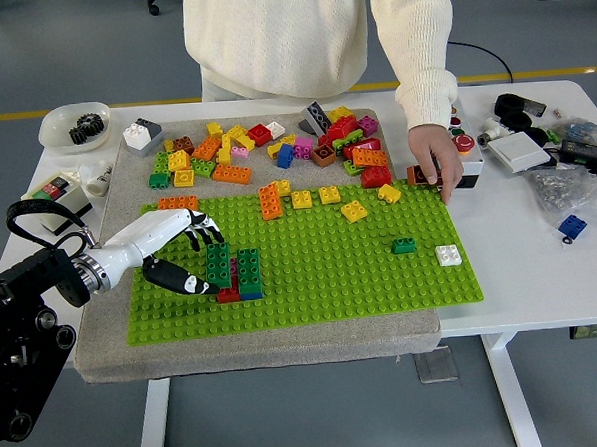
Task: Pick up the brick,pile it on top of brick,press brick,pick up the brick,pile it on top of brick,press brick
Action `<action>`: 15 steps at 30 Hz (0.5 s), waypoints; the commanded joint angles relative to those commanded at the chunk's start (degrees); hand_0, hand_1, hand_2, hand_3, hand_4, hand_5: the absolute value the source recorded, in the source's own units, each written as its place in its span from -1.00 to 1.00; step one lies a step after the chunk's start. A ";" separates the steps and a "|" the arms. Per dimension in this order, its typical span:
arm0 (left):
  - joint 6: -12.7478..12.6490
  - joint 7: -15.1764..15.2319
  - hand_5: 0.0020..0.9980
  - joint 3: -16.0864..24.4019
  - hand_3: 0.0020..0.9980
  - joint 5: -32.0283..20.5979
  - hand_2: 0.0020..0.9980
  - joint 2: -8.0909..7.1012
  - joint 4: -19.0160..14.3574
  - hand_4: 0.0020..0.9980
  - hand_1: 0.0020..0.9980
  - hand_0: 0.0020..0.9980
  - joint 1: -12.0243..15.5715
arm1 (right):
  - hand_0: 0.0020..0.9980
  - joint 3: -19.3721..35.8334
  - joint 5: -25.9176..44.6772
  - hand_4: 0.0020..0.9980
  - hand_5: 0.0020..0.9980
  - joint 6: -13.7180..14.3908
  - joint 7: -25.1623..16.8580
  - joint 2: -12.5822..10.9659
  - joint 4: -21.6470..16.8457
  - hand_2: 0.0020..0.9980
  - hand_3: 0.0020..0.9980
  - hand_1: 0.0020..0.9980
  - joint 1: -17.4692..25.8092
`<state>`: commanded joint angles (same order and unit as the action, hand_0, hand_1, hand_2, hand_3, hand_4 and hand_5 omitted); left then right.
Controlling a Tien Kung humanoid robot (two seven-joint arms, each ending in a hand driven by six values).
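On the green baseplate, left robot hand seemingly gripping upright dark-green brick stack — long axis vertical.

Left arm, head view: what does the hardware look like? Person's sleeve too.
The left arm is black, with bulky round joint housings and a black cable looping above the wrist. A silver ribbed wrist ring joins it to the left hand, which has a white glossy shell and black finger segments. The person's sleeve is cream-white knit with a ribbed cuff.
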<state>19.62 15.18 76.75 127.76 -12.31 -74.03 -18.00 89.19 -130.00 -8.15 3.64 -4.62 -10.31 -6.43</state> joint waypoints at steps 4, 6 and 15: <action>-0.07 -0.03 -0.86 -0.28 0.00 0.09 -0.06 0.09 0.10 0.97 0.01 0.31 0.18 | 0.49 0.00 0.00 0.79 -0.15 0.00 0.00 0.01 0.00 0.44 0.34 0.29 0.04; -0.10 -0.08 -0.86 -0.35 0.00 0.18 -0.06 0.18 0.23 0.97 0.01 0.31 0.25 | 0.49 0.00 0.00 0.79 -0.15 0.02 -0.02 -0.03 0.00 0.44 0.34 0.29 0.05; -0.14 -0.21 -0.87 -0.38 0.00 0.16 -0.06 0.69 0.50 0.97 0.01 0.31 0.15 | 0.49 -0.01 0.00 0.79 -0.15 0.06 -0.06 -0.04 0.00 0.44 0.34 0.29 -0.06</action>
<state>19.49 14.97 76.37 127.91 -11.62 -73.53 -17.85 89.17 -130.00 -8.09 3.58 -4.66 -10.31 -6.49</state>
